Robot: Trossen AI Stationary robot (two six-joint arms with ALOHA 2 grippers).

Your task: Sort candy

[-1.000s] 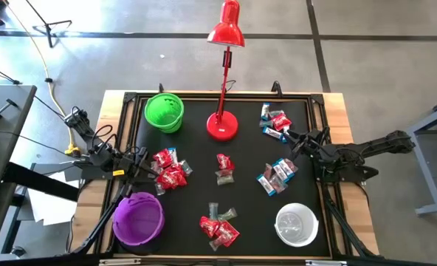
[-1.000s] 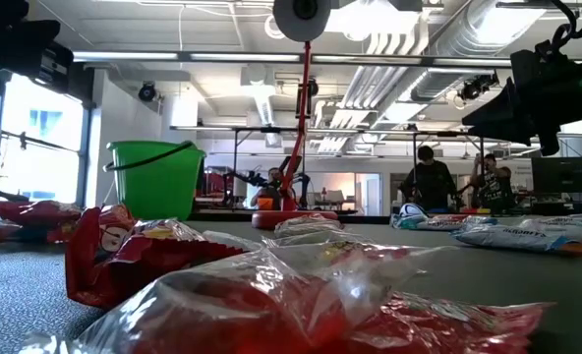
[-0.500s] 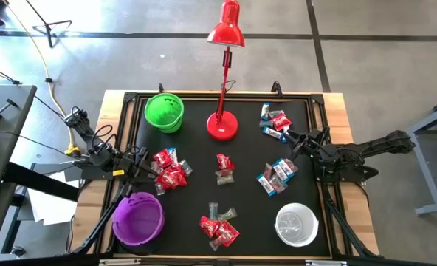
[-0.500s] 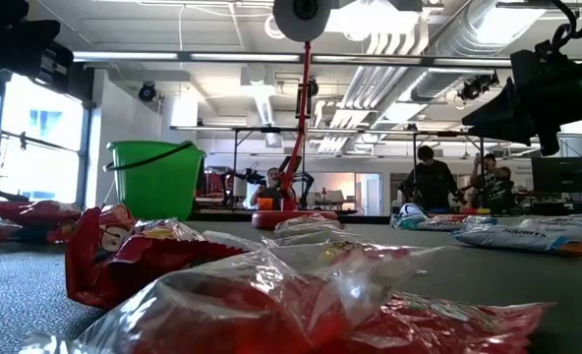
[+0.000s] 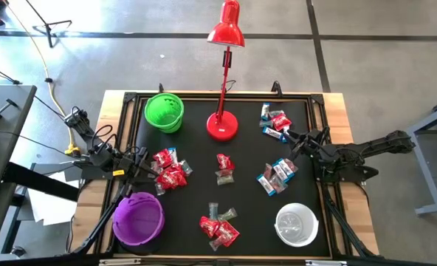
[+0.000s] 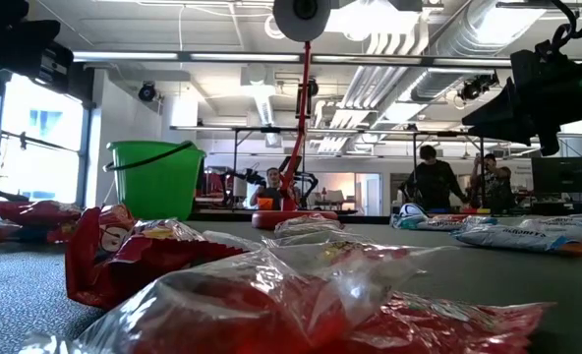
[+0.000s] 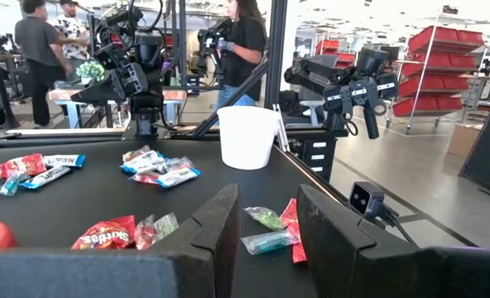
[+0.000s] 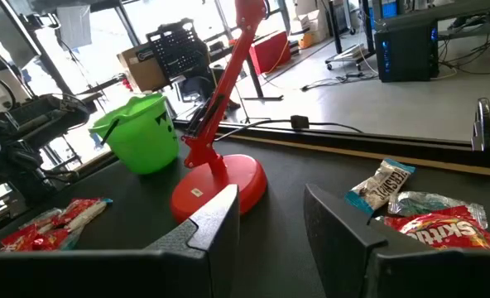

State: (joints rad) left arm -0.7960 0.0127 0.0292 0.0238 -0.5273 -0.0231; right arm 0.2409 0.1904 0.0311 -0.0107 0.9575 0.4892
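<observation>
A black mat (image 5: 244,185) covers the wooden table in an open workshop; people stand at benches in the far background.

Change from the earlier frames: none on the table. Both arms and all candy hold the same positions; only a far person has shifted slightly.

Count: three bowls, namely one green bowl (image 5: 164,111) at far left, one purple bowl (image 5: 138,219) at near left, one white bowl (image 5: 297,224) at near right. One red lamp (image 5: 224,125) stands at far centre. The candy lies in five clusters: left (image 5: 170,169), centre (image 5: 224,168), near centre (image 5: 218,224), right (image 5: 277,175), far right (image 5: 274,122).

Arm pose: the left gripper (image 5: 141,166) hovers at the left mat edge, just beside the left cluster, fingers (image 7: 216,228) parted, holding nothing. The right gripper (image 5: 301,144) hovers at the right edge between the two right-hand clusters, fingers (image 8: 212,223) parted, holding nothing.
</observation>
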